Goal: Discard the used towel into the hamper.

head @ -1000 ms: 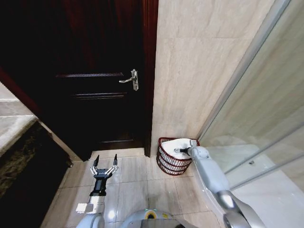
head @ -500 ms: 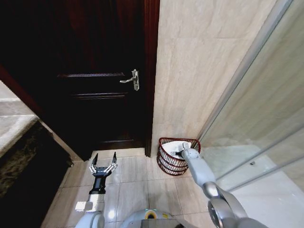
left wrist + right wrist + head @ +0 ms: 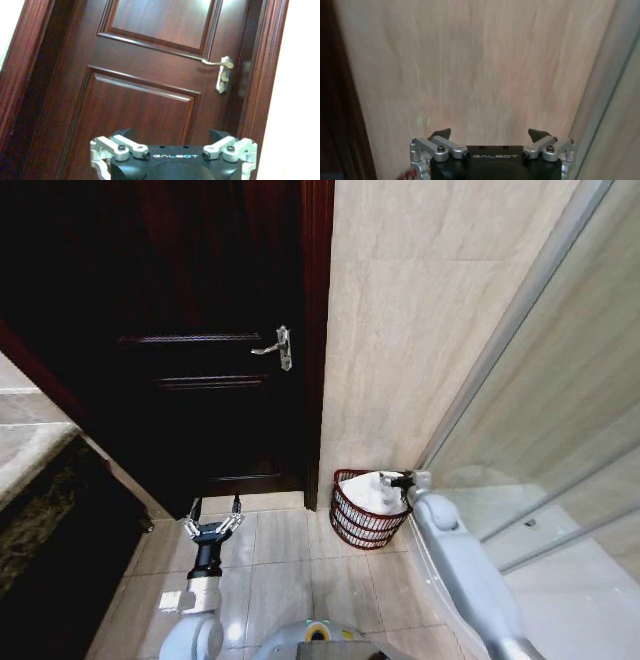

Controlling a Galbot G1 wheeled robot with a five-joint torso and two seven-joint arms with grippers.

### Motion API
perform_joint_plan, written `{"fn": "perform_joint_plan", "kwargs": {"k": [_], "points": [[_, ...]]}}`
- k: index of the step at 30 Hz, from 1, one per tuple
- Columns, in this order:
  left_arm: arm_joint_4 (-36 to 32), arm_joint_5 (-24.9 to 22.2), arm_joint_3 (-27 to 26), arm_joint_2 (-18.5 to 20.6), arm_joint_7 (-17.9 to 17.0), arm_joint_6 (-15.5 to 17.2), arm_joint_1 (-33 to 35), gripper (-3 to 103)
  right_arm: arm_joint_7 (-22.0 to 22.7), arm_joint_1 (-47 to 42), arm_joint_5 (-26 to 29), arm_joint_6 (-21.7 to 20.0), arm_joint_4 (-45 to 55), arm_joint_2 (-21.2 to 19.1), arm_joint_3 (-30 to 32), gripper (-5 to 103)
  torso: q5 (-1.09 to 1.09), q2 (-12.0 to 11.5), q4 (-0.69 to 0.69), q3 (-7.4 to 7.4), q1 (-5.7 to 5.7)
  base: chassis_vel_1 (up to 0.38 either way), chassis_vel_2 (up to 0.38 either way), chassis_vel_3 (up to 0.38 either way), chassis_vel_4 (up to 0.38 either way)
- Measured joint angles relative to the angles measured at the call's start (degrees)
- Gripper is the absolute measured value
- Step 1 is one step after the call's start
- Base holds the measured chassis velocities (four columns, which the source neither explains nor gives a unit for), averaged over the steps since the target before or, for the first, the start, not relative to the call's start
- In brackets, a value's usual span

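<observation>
1 white towel (image 3: 378, 492) lies in 1 hamper (image 3: 362, 520), right tool (image 3: 400, 479) spread empty above, left tool (image 3: 211, 523) spread over the floor.

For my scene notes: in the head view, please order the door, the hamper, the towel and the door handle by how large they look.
1. Door
2. Hamper
3. Towel, lying inside the hamper
4. Door handle

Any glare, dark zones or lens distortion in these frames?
Head view: wide-angle bowing at the shower glass; dark wooden door nearly black; ceiling light reflecting off the floor tiles. Left wrist view: soft sheen on the upper door panel. Right wrist view: evenly lit wall tile, slightly soft.
</observation>
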Motion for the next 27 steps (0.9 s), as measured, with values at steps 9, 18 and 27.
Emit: {"fn": "perform_joint_plan", "kwargs": {"k": [9, 18, 27], "points": [[0.74, 0.28, 1.36, 2.59, 0.78, 1.16, -0.03, 100, -5.48, -15.8, -6.49, 13.87, 11.45, 8.37, 8.26, 100, 0.02, 0.01, -0.02, -0.01, -0.01, 0.0, 0.0, 0.0, 0.0], [3.29, 1.89, 1.67, 6.93, -0.29, 4.06, -2.82, 100, -10.89, -23.22, -9.08, 22.27, 14.47, 17.3, 13.66, 100, -0.01, 0.0, -0.03, 0.0, 0.0, 0.0, 0.0, 0.0, 0.0], [0.45, 1.36, -0.32, 7.78, -1.47, 2.59, 0.04, 100, -13.42, -28.7, -7.66, 23.08, 18.46, 18.78, 13.38, 100, 0.0, 0.0, -0.01, 0.0, 0.0, 0.0, 0.0, 0.0, 0.0]]}}
